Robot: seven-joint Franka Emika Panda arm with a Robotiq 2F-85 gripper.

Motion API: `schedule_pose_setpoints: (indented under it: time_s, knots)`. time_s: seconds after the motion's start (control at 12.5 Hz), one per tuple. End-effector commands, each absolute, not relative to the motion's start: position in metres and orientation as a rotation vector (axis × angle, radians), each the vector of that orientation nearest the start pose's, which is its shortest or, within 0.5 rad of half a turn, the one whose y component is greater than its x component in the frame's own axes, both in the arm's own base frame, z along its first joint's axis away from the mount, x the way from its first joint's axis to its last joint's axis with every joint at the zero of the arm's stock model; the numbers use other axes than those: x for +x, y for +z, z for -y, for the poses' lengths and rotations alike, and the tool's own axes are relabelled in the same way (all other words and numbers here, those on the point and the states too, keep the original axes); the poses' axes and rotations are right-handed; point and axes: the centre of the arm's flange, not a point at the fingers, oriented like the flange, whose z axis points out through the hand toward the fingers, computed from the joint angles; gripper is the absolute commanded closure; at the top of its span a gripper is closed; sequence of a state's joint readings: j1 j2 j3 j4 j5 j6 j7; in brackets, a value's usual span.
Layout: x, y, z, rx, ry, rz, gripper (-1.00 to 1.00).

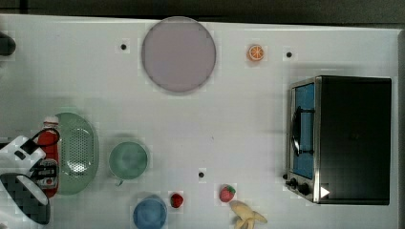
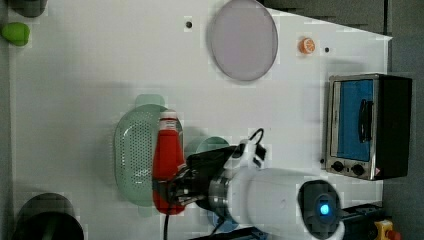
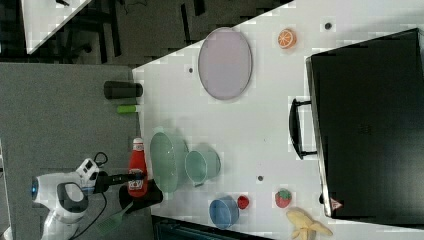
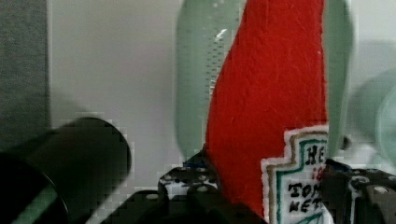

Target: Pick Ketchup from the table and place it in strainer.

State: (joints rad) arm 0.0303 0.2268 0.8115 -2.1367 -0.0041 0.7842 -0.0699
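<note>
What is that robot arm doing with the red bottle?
The robot's gripper is clamped on the lower, labelled end of the small red ketchup squeeze bottle with a white cap. It holds the bottle at the large pale green plastic strainer with little holes; the left view shows the bottle across the strainer's rim. It is lifted off the table. Nearby on the white table sit a small round green cup and a grey-lilac round plate.

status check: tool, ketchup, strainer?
Tool shut on ketchup at label end. Bottle held over strainer, not yet released. Green cup sits beside strainer, apart from the bottle.
</note>
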Motion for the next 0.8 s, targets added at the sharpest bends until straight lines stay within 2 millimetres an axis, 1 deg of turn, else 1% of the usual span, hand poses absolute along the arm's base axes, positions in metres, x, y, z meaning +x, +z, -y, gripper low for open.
schedule_pose_setpoints:
  time_s: [0.08, 0.16, 0.24, 0.32, 0.4, 0.48, 0.56, 0.64, 0.8]
  knots:
    - [0.405, 0.301, -0.392, -2.976, 0.083, -0.069, -0.2]
    - [0.402, 0.285, -0.39, -2.968, 0.102, -0.068, -0.29]
    - [0.4, 0.273, -0.389, -2.954, 0.121, -0.077, -0.5]
    - [0.401, 0.266, -0.389, -2.935, 0.125, -0.087, -0.72]
    - [0.402, 0.264, -0.39, -2.921, 0.119, -0.092, -0.94]
    - [0.405, 0.268, -0.391, -2.91, 0.095, -0.095, -1.0]
    - [0.41, 0.277, -0.391, -2.906, 0.067, -0.104, -1.0]
    - [0.418, 0.29, -0.386, -2.902, 0.022, -0.138, -1.0]
    - [0.443, 0.328, -0.363, -2.889, -0.112, -0.218, -1.0]
